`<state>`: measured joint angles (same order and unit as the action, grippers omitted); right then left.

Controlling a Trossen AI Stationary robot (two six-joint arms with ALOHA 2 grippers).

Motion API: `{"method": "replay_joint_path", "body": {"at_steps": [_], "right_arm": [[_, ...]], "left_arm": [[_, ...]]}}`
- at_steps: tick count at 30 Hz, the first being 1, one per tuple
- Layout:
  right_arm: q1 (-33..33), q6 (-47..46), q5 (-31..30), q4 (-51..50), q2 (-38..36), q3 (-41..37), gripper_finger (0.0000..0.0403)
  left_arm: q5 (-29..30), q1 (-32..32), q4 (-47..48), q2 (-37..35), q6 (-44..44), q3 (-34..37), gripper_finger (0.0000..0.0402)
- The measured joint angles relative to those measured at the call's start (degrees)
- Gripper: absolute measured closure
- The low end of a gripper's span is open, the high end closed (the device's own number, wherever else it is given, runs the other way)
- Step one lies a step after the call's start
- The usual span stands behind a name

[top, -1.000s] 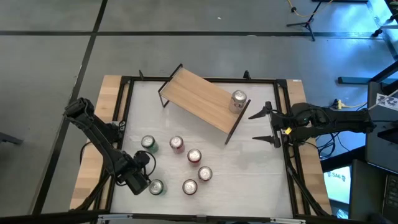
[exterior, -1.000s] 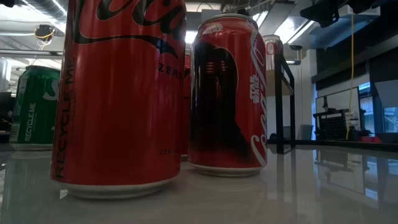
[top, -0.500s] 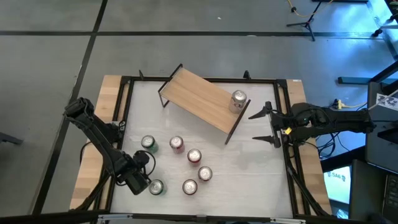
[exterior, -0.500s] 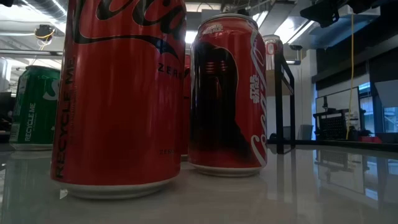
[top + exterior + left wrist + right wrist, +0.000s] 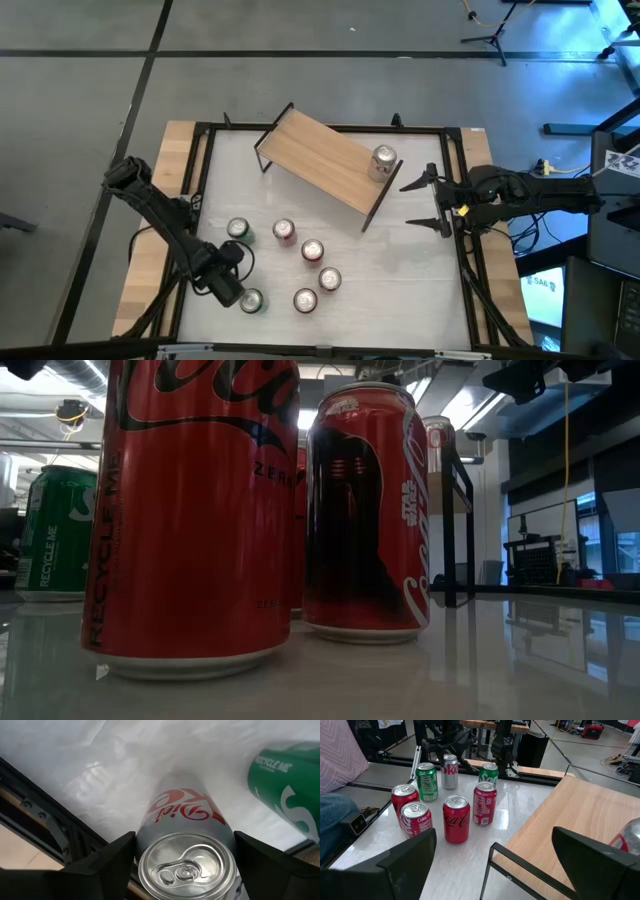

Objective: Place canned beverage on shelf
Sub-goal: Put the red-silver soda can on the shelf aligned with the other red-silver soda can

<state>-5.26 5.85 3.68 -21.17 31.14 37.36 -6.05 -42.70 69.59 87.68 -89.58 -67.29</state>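
In the last second the left gripper (image 5: 229, 288), at the lower left of the high view, has moved a little toward the cans, and its fingers have come closer together. In its own wrist view they now stand against both sides of the upright silver can (image 5: 186, 822), so I judge the jaws are closed on this can, though it is not yet lifted from the white table (image 5: 400, 270). This means the pick is nearly done, and the carry to the shelf (image 5: 315, 155), which stands slanted in the upper middle of the high view, well apart from this can, is still to do. The right gripper (image 5: 406, 204) has not moved; it waits at the right of the high view, just beside the shelf's end, with its jaws wide open and empty. I count eight cans in all. Seven are on the table: four red cans (image 5: 456, 817), two green cans (image 5: 425, 781) and the silver one. One more silver can with red print (image 5: 383, 160) already stands on the shelf near its right end. There is one shelf and there are two arms
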Motion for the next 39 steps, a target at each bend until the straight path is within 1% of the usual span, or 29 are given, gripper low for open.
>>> {"method": "replay_joint_path", "body": {"at_steps": [3, 6, 12, 19, 23, 28, 36, 39], "right_arm": [[0.0, 0.0, 0.0, 0.0, 0.0, 0.0, 0.0011], [0.0, 0.0, 0.0, 0.0, 0.0, 0.0, 0.0011], [0.0, 0.0, 0.0, 0.0, 0.0, 0.0, 0.0011], [0.0, 0.0, 0.0, 0.0, 0.0, 0.0, 0.0011], [0.0, 0.0, 0.0, 0.0, 0.0, 0.0, 0.0011], [0.0, 0.0, 0.0, 0.0, 0.0, 0.0, 0.0011], [0.0, 0.0, 0.0, 0.0, 0.0, 0.0, 0.0011], [0.0, 0.0, 0.0, 0.0, 0.0, 0.0, 0.0011]], "left_arm": [[-0.5, 1.3, 0.6, 0.0, 3.4, -0.7, 0.0115], [1.4, 2.7, 1.8, 0.0, 6.0, -2.8, 0.0115], [3.5, 5.1, 8.7, 0.0, 10.1, -9.4, 0.0115], [3.7, 8.9, 13.8, 0.0, 15.9, -17.0, 0.0116], [3.6, 11.7, 16.2, 0.0, 19.0, -20.0, 0.0116], [4.2, 15.3, 16.6, 0.0, 23.1, -23.2, 0.0116], [7.7, 21.3, 16.6, 0.0, 30.9, -28.3, 0.0116], [8.3, 24.1, 16.5, 0.0, 35.1, -30.1, 0.0116]]}}
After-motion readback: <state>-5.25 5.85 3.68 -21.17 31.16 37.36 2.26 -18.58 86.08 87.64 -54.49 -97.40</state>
